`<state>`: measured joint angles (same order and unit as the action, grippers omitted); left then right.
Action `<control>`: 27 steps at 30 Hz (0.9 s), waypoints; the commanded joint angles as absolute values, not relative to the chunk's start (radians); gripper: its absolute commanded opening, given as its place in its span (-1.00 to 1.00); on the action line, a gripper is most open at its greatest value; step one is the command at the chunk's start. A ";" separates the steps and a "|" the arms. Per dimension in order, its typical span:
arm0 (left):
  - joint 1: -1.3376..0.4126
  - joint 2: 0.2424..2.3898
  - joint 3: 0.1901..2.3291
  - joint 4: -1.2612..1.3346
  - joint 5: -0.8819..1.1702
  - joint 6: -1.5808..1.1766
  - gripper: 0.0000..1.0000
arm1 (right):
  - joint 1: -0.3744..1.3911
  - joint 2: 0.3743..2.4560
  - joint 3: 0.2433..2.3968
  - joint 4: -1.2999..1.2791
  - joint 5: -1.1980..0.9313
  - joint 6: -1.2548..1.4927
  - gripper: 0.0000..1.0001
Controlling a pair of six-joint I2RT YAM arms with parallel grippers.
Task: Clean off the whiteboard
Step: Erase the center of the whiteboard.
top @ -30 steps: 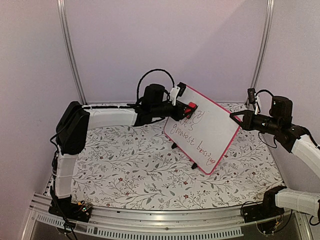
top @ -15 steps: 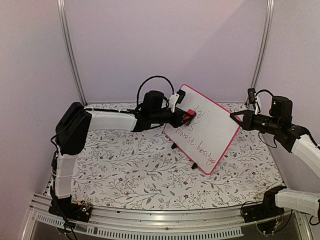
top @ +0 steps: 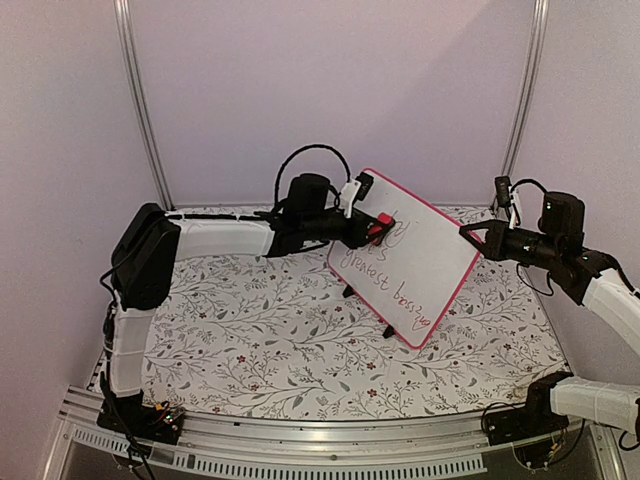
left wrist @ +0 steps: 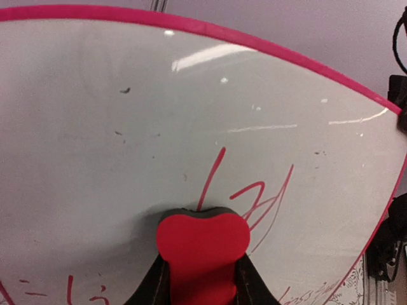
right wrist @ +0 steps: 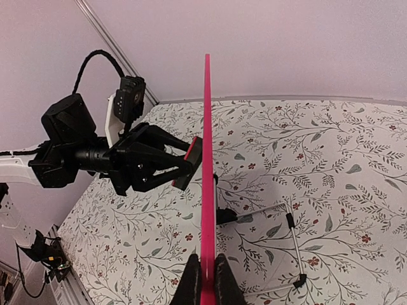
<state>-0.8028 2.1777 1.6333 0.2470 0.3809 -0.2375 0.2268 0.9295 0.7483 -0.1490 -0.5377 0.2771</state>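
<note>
Whiteboard [top: 410,270] stood centre-right of top view, tilted, black feet [top: 348,291] on floral tablecloth [top: 250,330]. Left gripper [top: 376,230] pinched red eraser [left wrist: 202,241], pressed against board's upper left. Right gripper [top: 468,237] clamped board's right edge. Red handwriting [top: 385,285] covered lower half; few strokes beside eraser.

A lab test booth: plain lilac panels [top: 330,90], aluminium frame posts [top: 143,110], a floral-covered table [top: 250,340] with a metal rail [top: 300,432].
</note>
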 commanded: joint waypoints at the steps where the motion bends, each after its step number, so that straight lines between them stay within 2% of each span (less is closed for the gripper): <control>1: -0.804 2.211 1.732 0.227 0.381 -0.238 -0.89 | 0.253 0.945 0.739 -0.169 -0.659 0.236 -1.00; 7: -0.806 2.221 1.730 0.225 0.379 -0.244 -0.89 | 0.252 0.947 0.739 -0.169 -0.661 0.236 -1.00; 17: -0.818 2.183 1.533 0.264 0.342 -0.251 -0.91 | 0.252 0.952 0.741 -0.163 -0.666 0.238 -1.00; 27: -0.818 2.199 1.648 0.225 0.314 -0.234 -0.91 | 0.252 0.953 0.739 -0.166 -0.666 0.238 -1.00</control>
<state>-0.8032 2.1761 1.5734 0.2806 0.3691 -0.2390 0.2241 0.9382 0.7486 -0.1402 -0.5400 0.2802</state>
